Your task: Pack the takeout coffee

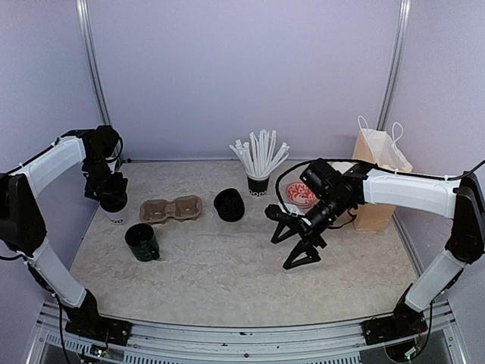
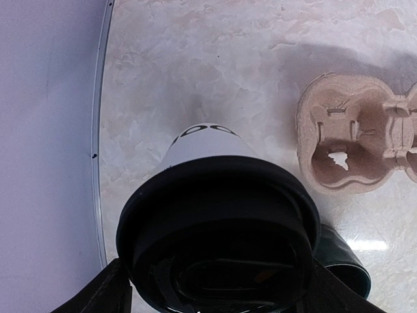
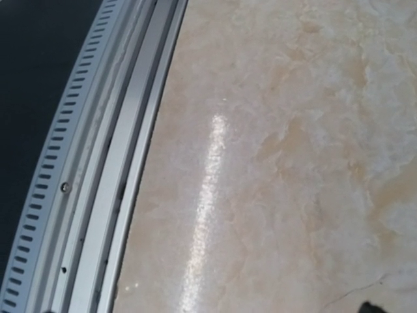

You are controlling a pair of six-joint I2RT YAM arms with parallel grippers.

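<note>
Pinched flat black plastic lid (image 2: 202, 140) in left claw (image 1: 112, 196), over white paper cup at nine o'clock on the worktop (image 1: 227, 280). Looked like the lid-fitting step. Called next for letting go of the lid on the cup. Found right claw (image 1: 294, 243) spread, empty, near four o'clock.

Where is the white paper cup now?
In the top view, the white paper cup is at the far left of the table, under the lid in the left end effector's grip, left of the cardboard cup carrier.
</note>
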